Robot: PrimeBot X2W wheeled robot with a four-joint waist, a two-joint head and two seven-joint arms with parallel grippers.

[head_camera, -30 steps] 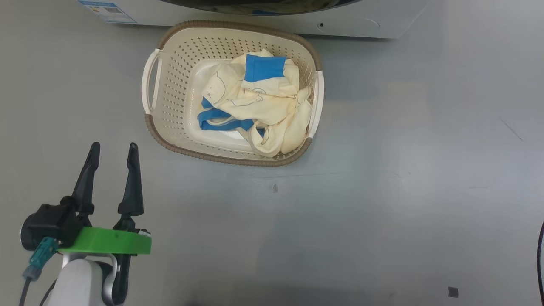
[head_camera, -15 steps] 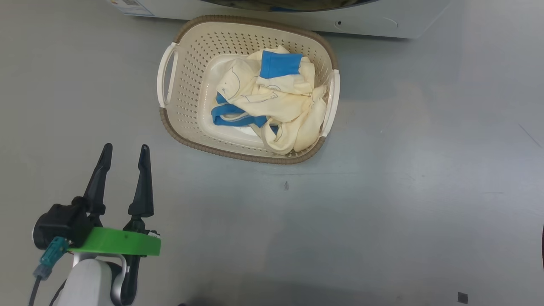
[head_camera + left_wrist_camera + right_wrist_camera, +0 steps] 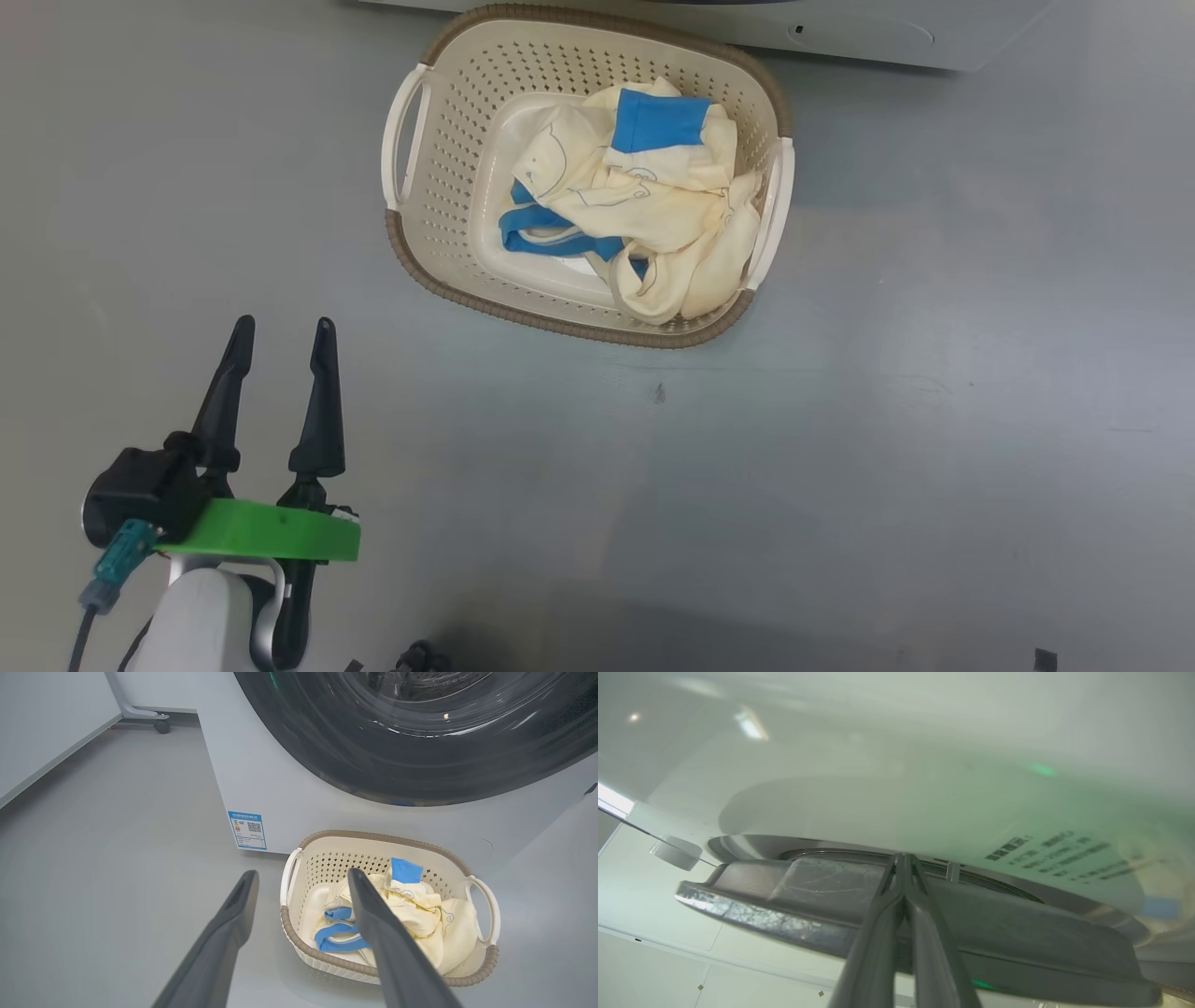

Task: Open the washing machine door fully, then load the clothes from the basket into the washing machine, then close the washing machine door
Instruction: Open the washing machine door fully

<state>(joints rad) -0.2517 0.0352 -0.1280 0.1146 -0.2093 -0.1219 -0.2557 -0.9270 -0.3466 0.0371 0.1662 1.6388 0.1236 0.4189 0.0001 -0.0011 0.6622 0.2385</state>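
The cream basket [image 3: 439, 215] stands on the grey floor just in front of the white washing machine [image 3: 859, 37]. The cream-yellow clothes [image 3: 653, 210] with blue trim lie piled in it. My left gripper [image 3: 285, 323] hangs open and empty, down-left of the basket and apart from it. In the left wrist view, its fingers [image 3: 301, 873] frame the basket's left end, below the washing machine door's black rim [image 3: 327, 760]. My right gripper [image 3: 903, 857] is shut, tips at the edge of the door's dark rim [image 3: 784, 896], against the white washing machine [image 3: 878, 802].
A blue label [image 3: 247, 829] marks the washer's lower left corner. A wheeled stand's foot [image 3: 161, 725] sits left of the machine by the pale wall [image 3: 37, 728]. Open grey floor [image 3: 887, 420] spreads around the basket.
The head camera has moved, so the basket and washer sit further right and higher in the picture. The left gripper stays open, the clothes lie as before.
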